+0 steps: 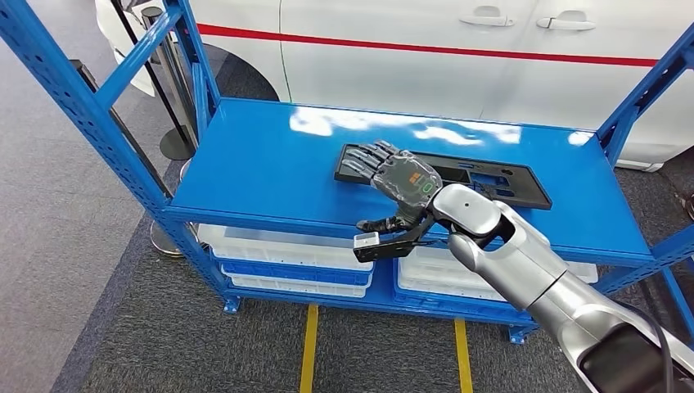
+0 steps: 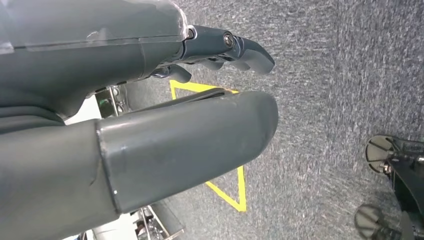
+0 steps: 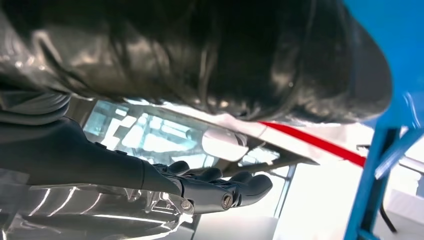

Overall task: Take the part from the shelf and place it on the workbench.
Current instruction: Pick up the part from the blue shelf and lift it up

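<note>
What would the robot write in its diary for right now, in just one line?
stage: reaching | right robot hand: fingers over the black part, not lifted | part: flat on blue shelf | left robot hand: hanging above floor, holding nothing

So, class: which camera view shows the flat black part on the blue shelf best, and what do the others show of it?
The head view: the whole black part lies flat on the blue shelf, with the right hand over its left end. The right wrist view gives the hand's own thumb close up, not the part. The left wrist view looks at the floor.

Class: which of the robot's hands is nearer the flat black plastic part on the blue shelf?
Right. The right hand reaches over the flat black plastic part's end; the left hand hangs over grey carpet.
</note>
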Robot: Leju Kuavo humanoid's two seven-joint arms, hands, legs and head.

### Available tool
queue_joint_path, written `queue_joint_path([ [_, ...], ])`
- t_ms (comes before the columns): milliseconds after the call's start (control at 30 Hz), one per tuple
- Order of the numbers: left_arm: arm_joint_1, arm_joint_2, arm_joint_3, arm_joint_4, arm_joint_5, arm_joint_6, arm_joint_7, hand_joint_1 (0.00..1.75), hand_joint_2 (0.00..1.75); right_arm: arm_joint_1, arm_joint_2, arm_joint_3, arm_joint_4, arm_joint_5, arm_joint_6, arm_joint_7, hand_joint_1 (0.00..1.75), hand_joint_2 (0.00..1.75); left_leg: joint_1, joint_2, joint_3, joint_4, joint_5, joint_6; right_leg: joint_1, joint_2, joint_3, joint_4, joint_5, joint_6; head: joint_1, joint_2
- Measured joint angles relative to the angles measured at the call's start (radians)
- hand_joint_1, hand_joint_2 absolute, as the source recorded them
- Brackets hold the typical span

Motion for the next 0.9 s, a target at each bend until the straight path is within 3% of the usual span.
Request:
queue_joint_path([
  [33, 0.000, 0.000, 0.000, 0.000, -0.001, 0.000, -0.001, 0.00, 0.00, 0.001, 0.001, -0.001, 0.009, 0.000, 0.000, 0.001, 0.00, 0.00, -0.002, -0.001, 0.003, 0.000, -0.002, 0.001, 0.001, 0.000, 0.002, -0.016, 0.025, -0.004, 0.000, 0.000],
  [100, 0.000, 0.000, 0.001, 0.000, 0.003, 0.000, -0.002, 0.00, 0.00, 0.000, 0.005, -0.004, 0.025, -0.001, -0.001, -0.003, 0.00, 0.00, -0.006, -0.002, 0.013, 0.000, -0.009, 0.000, 0.006, 0.000, 0.052, -0.138, 0.102, -0.018, 0.000, 0.000],
  [167, 0.000, -0.003, 0.008, 0.001, 0.019, 0.000, -0.003, 0.00, 0.00, -0.005, 0.022, -0.006, 0.039, 0.002, -0.001, -0.011, 0.00, 0.00, -0.009, -0.003, 0.016, 0.001, -0.015, -0.005, 0.015, -0.001, 0.103, -0.245, 0.140, -0.033, 0.000, 0.000],
  [233, -0.001, -0.004, 0.020, 0.001, 0.036, -0.001, -0.006, 0.00, 0.00, -0.009, 0.071, 0.000, 0.063, 0.019, 0.000, 0.008, 0.00, 0.00, -0.009, 0.001, 0.016, 0.000, -0.019, -0.016, 0.021, 0.002, 0.117, -0.274, 0.137, -0.041, 0.001, 0.000],
  [333, -0.005, -0.003, 0.026, 0.001, 0.032, -0.001, -0.013, 0.00, 0.00, -0.012, 0.145, 0.017, 0.091, 0.031, -0.001, 0.052, 0.00, 0.00, -0.010, 0.007, 0.018, 0.014, -0.037, -0.033, 0.012, 0.007, 0.133, -0.296, 0.138, -0.048, 0.000, 0.000],
  [400, -0.007, -0.004, 0.027, 0.001, 0.023, 0.001, -0.017, 0.00, 0.00, -0.014, 0.155, 0.023, 0.095, 0.013, -0.003, 0.048, 0.00, 0.00, -0.005, 0.006, -0.027, 0.107, -0.082, -0.044, 0.006, 0.000, 0.147, -0.305, 0.136, -0.053, -0.002, 0.000],
  [467, -0.005, -0.005, 0.027, 0.002, 0.019, 0.003, -0.018, 0.00, 0.00, -0.014, 0.142, 0.024, 0.097, -0.007, -0.004, 0.030, 0.00, 0.00, 0.001, 0.007, -0.100, 0.231, -0.124, -0.054, 0.006, -0.008, 0.154, -0.305, 0.129, -0.056, -0.003, 0.000],
  [500, -0.001, -0.005, 0.027, 0.002, 0.018, 0.002, -0.018, 0.00, 0.00, -0.012, 0.133, 0.024, 0.098, -0.014, -0.004, 0.021, 0.00, 0.00, 0.005, 0.007, -0.123, 0.263, -0.123, -0.058, 0.005, -0.011, 0.156, -0.305, 0.126, -0.055, -0.003, 0.000],
  [533, 0.003, -0.005, 0.028, 0.002, 0.018, 0.001, -0.018, 0.00, 0.00, -0.011, 0.124, 0.024, 0.099, -0.018, -0.004, 0.015, 0.00, 0.00, 0.008, 0.007, -0.128, 0.259, -0.103, -0.061, 0.004, -0.012, 0.159, -0.303, 0.122, -0.054, -0.003, 0.000],
  [567, 0.006, -0.004, 0.028, 0.002, 0.018, 0.000, -0.017, 0.00, 0.00, -0.011, 0.117, 0.024, 0.100, -0.020, -0.004, 0.010, 0.00, 0.00, 0.012, 0.007, -0.113, 0.215, -0.065, -0.064, 0.003, -0.011, 0.163, -0.301, 0.117, -0.051, -0.003, 0.000],
  [633, 0.009, -0.003, 0.030, 0.002, 0.018, 0.000, -0.017, 0.00, 0.00, -0.011, 0.108, 0.023, 0.101, -0.021, -0.004, 0.007, 0.00, 0.87, 0.015, 0.007, -0.060, 0.088, 0.006, -0.066, 0.002, -0.006, 0.168, -0.292, 0.105, -0.042, -0.003, 0.000],
  [700, 0.006, -0.003, 0.031, 0.002, 0.017, -0.001, -0.017, 0.00, 0.00, -0.011, 0.105, 0.022, 0.102, -0.022, -0.003, 0.006, 0.00, 1.75, 0.013, 0.005, -0.029, 0.018, 0.021, -0.058, 0.005, -0.002, 0.165, -0.283, 0.098, -0.031, -0.002, 0.000],
  [733, 0.005, -0.003, 0.031, 0.002, 0.017, -0.001, -0.017, 0.00, 0.00, -0.011, 0.103, 0.022, 0.102, -0.022, -0.002, 0.007, 0.00, 1.75, 0.012, 0.004, -0.025, 0.012, 0.016, -0.053, 0.007, 0.000, 0.162, -0.281, 0.096, -0.028, -0.002, 0.000],
  [900, 0.004, -0.004, 0.037, 0.002, 0.021, 0.000, -0.026, 0.00, 0.00, -0.010, 0.096, 0.020, 0.111, -0.019, 0.005, 0.013, 0.00, 1.75, 0.012, 0.001, -0.022, 0.006, 0.015, -0.045, 0.008, -0.001, 0.169, -0.289, 0.097, -0.044, -0.002, 0.000],
])
